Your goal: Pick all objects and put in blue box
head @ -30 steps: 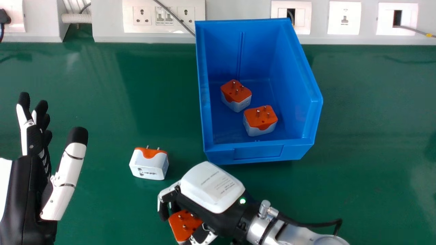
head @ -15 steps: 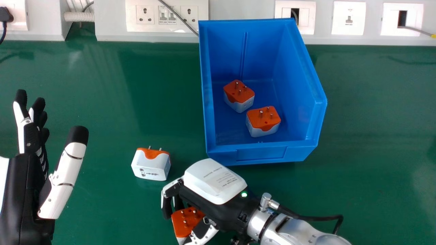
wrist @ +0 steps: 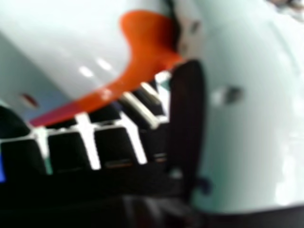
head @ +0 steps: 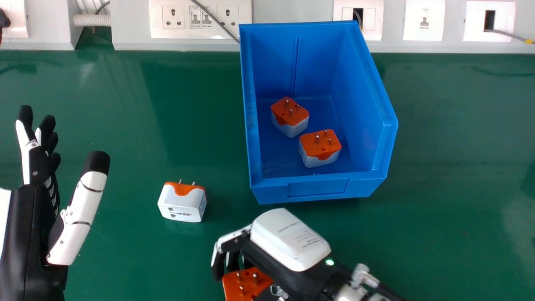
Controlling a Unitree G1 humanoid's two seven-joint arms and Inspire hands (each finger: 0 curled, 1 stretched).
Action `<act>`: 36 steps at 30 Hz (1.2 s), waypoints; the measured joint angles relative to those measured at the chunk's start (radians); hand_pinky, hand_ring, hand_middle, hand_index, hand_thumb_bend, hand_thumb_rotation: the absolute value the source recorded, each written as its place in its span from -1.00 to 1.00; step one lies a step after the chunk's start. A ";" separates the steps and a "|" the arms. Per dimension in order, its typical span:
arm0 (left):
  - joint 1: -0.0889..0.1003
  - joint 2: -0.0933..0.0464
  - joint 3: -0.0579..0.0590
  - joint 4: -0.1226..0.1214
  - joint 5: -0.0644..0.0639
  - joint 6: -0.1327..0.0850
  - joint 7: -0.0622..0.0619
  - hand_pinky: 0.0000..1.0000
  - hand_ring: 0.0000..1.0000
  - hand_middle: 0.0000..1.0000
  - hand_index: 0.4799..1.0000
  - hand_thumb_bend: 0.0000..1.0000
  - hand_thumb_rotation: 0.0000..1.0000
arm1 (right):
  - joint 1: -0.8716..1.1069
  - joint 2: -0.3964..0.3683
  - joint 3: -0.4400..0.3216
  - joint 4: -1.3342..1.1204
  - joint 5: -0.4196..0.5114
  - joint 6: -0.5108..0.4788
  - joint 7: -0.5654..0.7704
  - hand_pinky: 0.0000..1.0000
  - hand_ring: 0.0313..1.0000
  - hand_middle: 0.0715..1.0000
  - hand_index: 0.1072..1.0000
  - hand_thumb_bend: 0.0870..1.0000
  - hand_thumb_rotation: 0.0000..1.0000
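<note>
My right hand (head: 288, 244) has shifted rightward with the plug adapter (head: 245, 285), fingers curled around it; I should clear the blue box (head: 317, 188) wall, then release low, gently.

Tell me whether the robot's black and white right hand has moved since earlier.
Yes: the right hand shifted right and down in the head view, against the blue plastic box.
</note>
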 measured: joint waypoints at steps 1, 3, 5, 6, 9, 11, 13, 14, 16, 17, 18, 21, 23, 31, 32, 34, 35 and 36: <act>0.000 0.001 0.000 0.000 0.000 0.004 0.000 1.00 1.00 1.00 1.00 0.18 0.60 | 0.029 -0.007 -0.018 -0.051 0.002 0.000 -0.002 -0.86 -0.86 -0.83 -0.19 -0.13 -0.69; 0.000 0.002 0.001 0.000 0.008 0.016 0.001 1.00 1.00 1.00 1.00 0.19 0.61 | 0.083 -0.019 -0.057 -0.139 0.013 -0.001 -0.001 -0.86 -0.86 -0.82 -0.19 -0.13 -0.69; 0.001 0.003 0.001 0.000 0.011 0.021 0.001 1.00 1.00 1.00 1.00 0.23 0.60 | 0.114 -0.027 -0.096 -0.198 0.034 -0.001 -0.001 -0.87 -0.86 -0.82 -0.19 -0.13 -0.68; -0.001 0.003 0.001 0.000 0.010 0.022 0.000 1.00 1.00 1.00 1.00 0.26 0.59 | 0.121 -0.030 -0.117 -0.218 0.037 -0.003 -0.002 -0.87 -0.87 -0.83 -0.19 -0.13 -0.68; -0.004 0.003 0.001 0.000 0.002 0.028 -0.004 1.00 1.00 1.00 1.00 0.29 0.58 | 0.131 -0.037 -0.173 -0.262 0.044 -0.004 -0.002 -0.87 -0.86 -0.83 -0.19 -0.13 -0.68; -0.003 0.003 0.001 0.000 -0.004 0.033 -0.009 1.00 1.00 1.00 1.00 0.29 0.56 | 0.129 -0.034 -0.203 -0.286 0.049 -0.003 -0.001 -0.86 -0.85 -0.81 -0.19 -0.13 -0.67; -0.004 0.003 0.001 0.000 -0.005 0.034 -0.012 1.00 1.00 1.00 1.00 0.27 0.55 | 0.113 -0.023 -0.227 -0.291 0.051 -0.003 -0.002 -0.86 -0.86 -0.81 -0.19 -0.14 -0.67; -0.005 0.003 0.000 0.000 -0.005 0.034 -0.013 1.00 1.00 1.00 1.00 0.27 0.56 | 0.100 -0.014 -0.238 -0.291 0.050 -0.001 -0.005 -0.86 -0.86 -0.82 -0.19 -0.14 -0.67; -0.010 0.003 0.000 0.000 -0.005 0.033 -0.016 1.00 1.00 1.00 1.00 0.27 0.54 | 0.062 0.000 -0.258 -0.291 0.049 0.004 -0.009 -0.89 -0.89 -0.85 -0.19 -0.14 -0.67; -0.012 0.003 -0.001 0.000 -0.005 0.033 -0.017 1.00 1.00 1.00 1.00 0.27 0.54 | 0.035 0.009 -0.267 -0.290 0.048 0.010 -0.009 -0.89 -0.89 -0.86 -0.19 -0.14 -0.67; -0.013 0.002 -0.002 0.001 -0.005 0.033 -0.018 1.00 1.00 1.00 1.00 0.28 0.54 | 0.009 0.018 -0.275 -0.284 0.046 0.016 -0.011 -0.89 -0.89 -0.85 -0.19 -0.13 -0.67; -0.014 0.001 -0.004 0.004 -0.005 0.033 -0.018 1.00 1.00 1.00 1.00 0.30 0.55 | -0.084 0.046 -0.296 -0.239 0.045 0.038 -0.014 -0.88 -0.87 -0.83 -0.19 -0.13 -0.67; -0.013 0.000 -0.005 0.005 -0.005 0.033 -0.018 1.00 1.00 1.00 1.00 0.31 0.55 | -0.141 0.057 -0.305 -0.204 0.035 0.064 -0.019 -0.87 -0.87 -0.83 -0.19 -0.14 -0.67; -0.008 -0.003 -0.006 0.007 -0.003 0.032 -0.016 1.00 1.00 1.00 1.00 0.30 0.57 | -0.403 0.072 -0.309 0.055 -0.022 0.142 -0.068 -0.84 -0.83 -0.81 -0.19 -0.14 -0.67; -0.008 -0.003 -0.006 0.007 -0.004 0.031 -0.017 1.00 1.00 1.00 1.00 0.33 0.57 | -0.447 0.074 -0.304 0.111 -0.032 0.150 -0.081 -0.85 -0.84 -0.81 -0.19 -0.14 -0.67; -0.007 -0.003 -0.005 0.007 -0.005 0.030 -0.018 1.00 1.00 1.00 1.00 0.31 0.57 | -0.522 0.076 -0.295 0.214 -0.045 0.161 -0.103 -0.85 -0.83 -0.80 -0.19 -0.14 -0.68; -0.006 -0.002 -0.004 0.007 -0.005 0.030 -0.019 1.00 1.00 1.00 1.00 0.31 0.58 | -0.559 0.080 -0.290 0.266 -0.048 0.165 -0.120 -0.85 -0.83 -0.80 -0.19 -0.13 -0.68; -0.005 -0.002 -0.004 0.007 -0.005 0.029 -0.020 1.00 1.00 1.00 1.00 0.31 0.59 | -0.594 0.083 -0.282 0.317 -0.055 0.172 -0.138 -0.84 -0.82 -0.78 -0.19 -0.13 -0.68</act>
